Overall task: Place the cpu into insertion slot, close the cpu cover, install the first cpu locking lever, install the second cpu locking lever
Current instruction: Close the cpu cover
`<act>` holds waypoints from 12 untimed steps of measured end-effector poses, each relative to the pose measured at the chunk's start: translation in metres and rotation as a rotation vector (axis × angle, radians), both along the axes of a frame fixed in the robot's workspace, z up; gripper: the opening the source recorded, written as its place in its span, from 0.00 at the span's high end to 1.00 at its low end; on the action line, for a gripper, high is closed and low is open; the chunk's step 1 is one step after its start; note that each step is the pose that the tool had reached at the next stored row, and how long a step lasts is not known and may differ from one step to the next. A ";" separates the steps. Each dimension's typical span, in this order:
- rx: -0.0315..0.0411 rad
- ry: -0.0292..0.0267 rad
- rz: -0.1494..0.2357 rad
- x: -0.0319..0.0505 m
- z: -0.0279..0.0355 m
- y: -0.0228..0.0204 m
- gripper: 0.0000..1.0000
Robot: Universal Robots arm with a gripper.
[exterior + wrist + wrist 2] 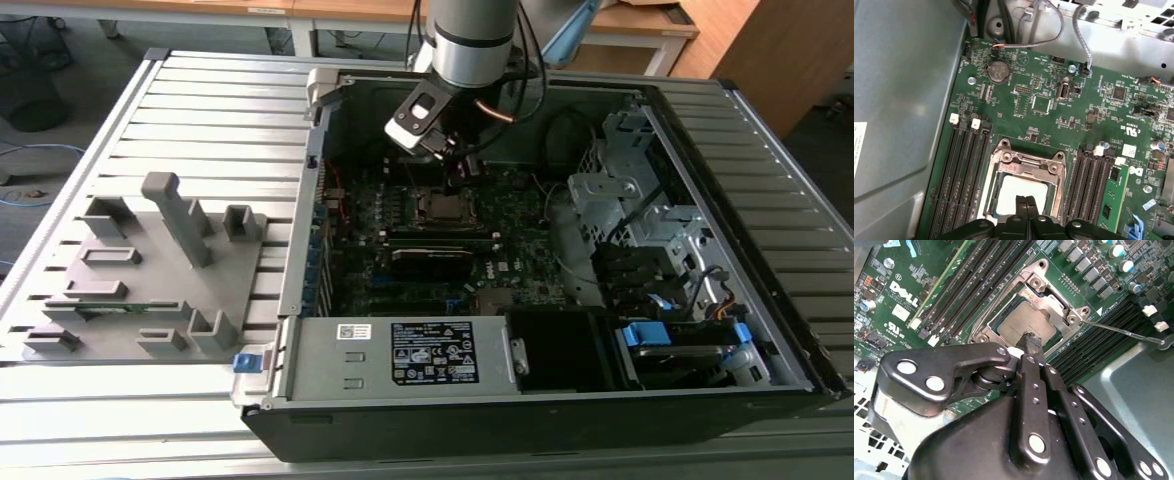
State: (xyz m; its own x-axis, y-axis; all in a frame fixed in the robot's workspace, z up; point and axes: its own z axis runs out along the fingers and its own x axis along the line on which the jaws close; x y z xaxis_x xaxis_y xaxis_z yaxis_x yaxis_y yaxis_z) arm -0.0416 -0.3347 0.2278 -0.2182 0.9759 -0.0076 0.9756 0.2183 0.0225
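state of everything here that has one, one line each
cpu: seated in the insertion slot
cpu cover: down over the cpu, framing it
locking lever: unlatched, sticking out from the slot's corner
gripper: shut, tips over the cpu
computer case: side open

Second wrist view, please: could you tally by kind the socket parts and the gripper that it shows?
cpu: 1
cpu cover: 1
locking lever, a thin rod standing out from the socket: 1
gripper, its tip at the cpu's edge: 1
Total: 4
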 end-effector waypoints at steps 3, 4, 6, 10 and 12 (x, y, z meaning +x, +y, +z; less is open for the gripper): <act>0.0000 0.0000 0.025 0.0000 0.0000 0.0000 0.90; 0.0000 0.0000 0.033 0.0000 0.0000 0.0000 0.90; 0.0000 0.0000 0.048 0.0000 0.0000 0.0000 0.90; 0.0000 0.0000 0.075 0.0000 0.0000 0.0000 0.90; 0.0000 -0.0001 0.086 0.0000 0.0000 0.0000 0.90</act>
